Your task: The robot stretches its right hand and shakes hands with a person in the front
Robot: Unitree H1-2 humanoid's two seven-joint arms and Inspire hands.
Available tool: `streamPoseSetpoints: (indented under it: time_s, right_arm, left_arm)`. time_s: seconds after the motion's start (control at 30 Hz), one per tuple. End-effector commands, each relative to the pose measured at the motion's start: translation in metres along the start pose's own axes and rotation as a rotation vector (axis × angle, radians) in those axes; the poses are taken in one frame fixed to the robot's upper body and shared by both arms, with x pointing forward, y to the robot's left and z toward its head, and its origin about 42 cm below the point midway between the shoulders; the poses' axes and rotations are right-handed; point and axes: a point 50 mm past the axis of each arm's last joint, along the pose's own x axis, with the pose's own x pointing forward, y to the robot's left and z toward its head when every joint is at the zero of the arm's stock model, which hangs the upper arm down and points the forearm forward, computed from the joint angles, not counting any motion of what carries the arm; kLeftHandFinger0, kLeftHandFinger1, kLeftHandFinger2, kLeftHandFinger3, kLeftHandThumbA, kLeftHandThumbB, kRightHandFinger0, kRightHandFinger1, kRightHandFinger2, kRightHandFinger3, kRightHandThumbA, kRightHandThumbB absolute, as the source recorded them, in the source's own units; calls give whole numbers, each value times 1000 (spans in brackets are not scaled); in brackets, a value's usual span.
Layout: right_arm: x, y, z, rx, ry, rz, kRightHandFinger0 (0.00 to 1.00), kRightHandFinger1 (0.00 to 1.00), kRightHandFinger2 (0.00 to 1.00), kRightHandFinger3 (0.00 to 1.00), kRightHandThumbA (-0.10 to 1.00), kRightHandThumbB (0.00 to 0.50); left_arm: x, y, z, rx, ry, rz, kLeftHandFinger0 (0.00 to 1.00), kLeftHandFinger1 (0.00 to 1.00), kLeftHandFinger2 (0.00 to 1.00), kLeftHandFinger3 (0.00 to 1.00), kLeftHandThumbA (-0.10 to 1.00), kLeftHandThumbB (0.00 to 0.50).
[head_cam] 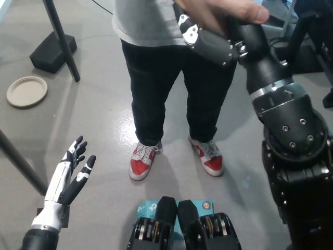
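At the top of the head view, your right hand (210,44) was raised high in front of the person (171,78), and the person's hand (223,11) lay wrapped over it from above, so the two were clasped. Your black fingers were mostly hidden under that grip, so I could not tell how firmly they were curled around the person's hand. Your forearm reached up from the lower right, and the clasp sat close to the top edge of the picture, in front of the person's grey shirt. Your left hand (67,177) rested low at the lower left, open with fingers spread, holding nothing, well apart from the person's red and white shoes (141,160). To do this step well, you needed to keep your grip light and let the person set the rhythm, moving up and down in short, even strokes rather than pulling toward yourself. You also had to keep your arm in line with theirs, since any twist at the wrist would strain the clasp.
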Motion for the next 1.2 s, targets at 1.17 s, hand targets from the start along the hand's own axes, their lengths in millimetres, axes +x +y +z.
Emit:
streamPoseSetpoints:
  time_s: [1.17]
  right_arm:
    - [-29, -47, 122, -104, -452, -154, 1000, 1000, 1000, 1000, 315, 316]
  left_arm:
    - [19, 12, 24, 9, -110, 18, 1000, 1000, 1000, 1000, 796, 117]
